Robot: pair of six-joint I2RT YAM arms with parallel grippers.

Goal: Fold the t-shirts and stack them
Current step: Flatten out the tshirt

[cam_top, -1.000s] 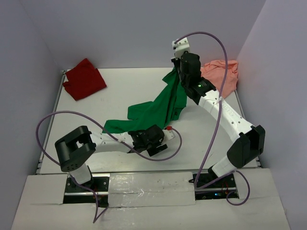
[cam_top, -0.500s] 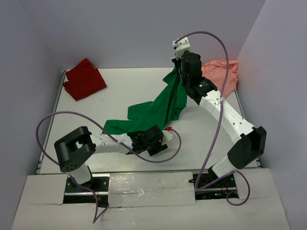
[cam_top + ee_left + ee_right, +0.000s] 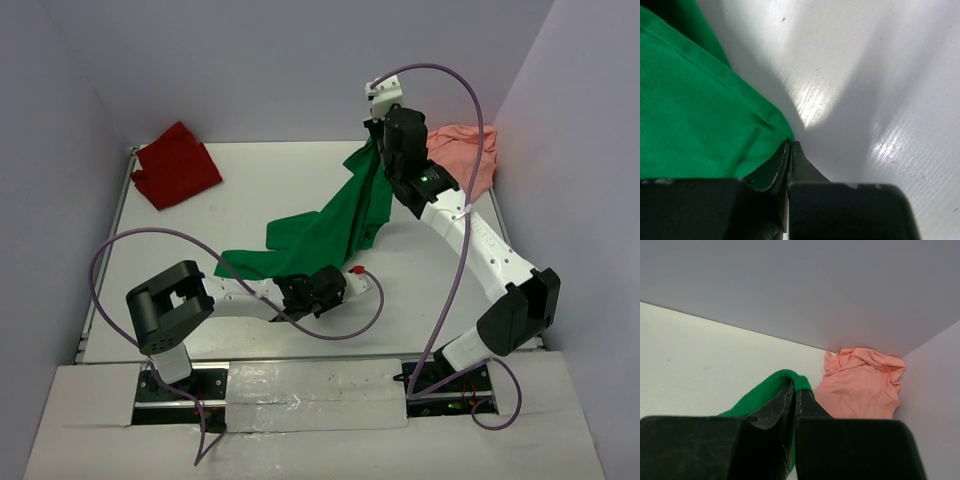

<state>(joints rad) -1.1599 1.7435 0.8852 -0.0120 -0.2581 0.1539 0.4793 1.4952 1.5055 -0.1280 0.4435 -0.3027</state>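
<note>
I see the green t-shirt point(image 3: 330, 228) bright and plain, the red t-shirt point(image 3: 175, 165) dark, the pink t-shirt point(image 3: 462, 148) salmon. The surface point(image 3: 260, 190) is white, the walls point(image 3: 250, 60) pale lilac. The arms point(image 3: 480, 240) are white with black joints, the cables point(image 3: 481, 120) purple, and the left end effector point(image 3: 791, 150) and right end effector point(image 3: 794, 387) black.

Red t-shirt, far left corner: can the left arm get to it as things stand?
Probably not yet. The left gripper is shut on the edge of the green t-shirt, so it must let go first. Otherwise only part of the green t-shirt lies on the table between it and the red t-shirt.
</note>
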